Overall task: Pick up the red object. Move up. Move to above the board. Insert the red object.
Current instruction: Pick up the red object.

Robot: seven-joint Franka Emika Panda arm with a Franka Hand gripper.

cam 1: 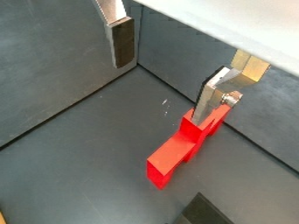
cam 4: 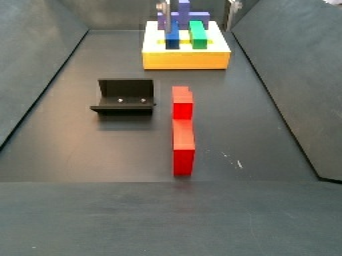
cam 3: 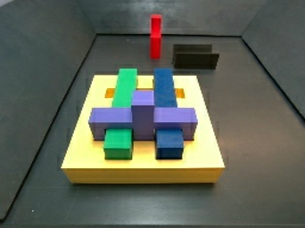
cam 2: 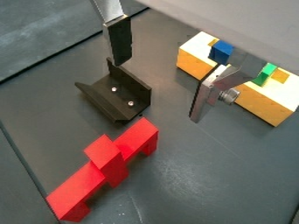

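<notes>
The gripper (cam 2: 163, 74) is hanging above the dark floor with its jaws spread wide and nothing between them. In both wrist views the two silver fingers (cam 1: 121, 39) are standing well apart, one pad facing the other across bare floor. In a side view only a sliver of the arm is showing at the far edge, above the board.

The red object (cam 4: 182, 128) is lying flat on the floor (cam 4: 80, 120), untouched, stretching from near to far in the middle of the bin. In a wrist view it (cam 2: 105, 166) is sitting just below and clear of the fingers, not between them. In a side view it (cam 3: 156, 36) is showing as a thin red bar at the far end.

The fixture (cam 4: 130, 98) is standing just left of the red object, apart from it.

The board (cam 3: 143, 158) is resting well away from the red object, carrying a green block (cam 3: 123, 93), a blue block (cam 3: 163, 92) and a purple piece (cam 3: 143, 117) lying across them.
</notes>
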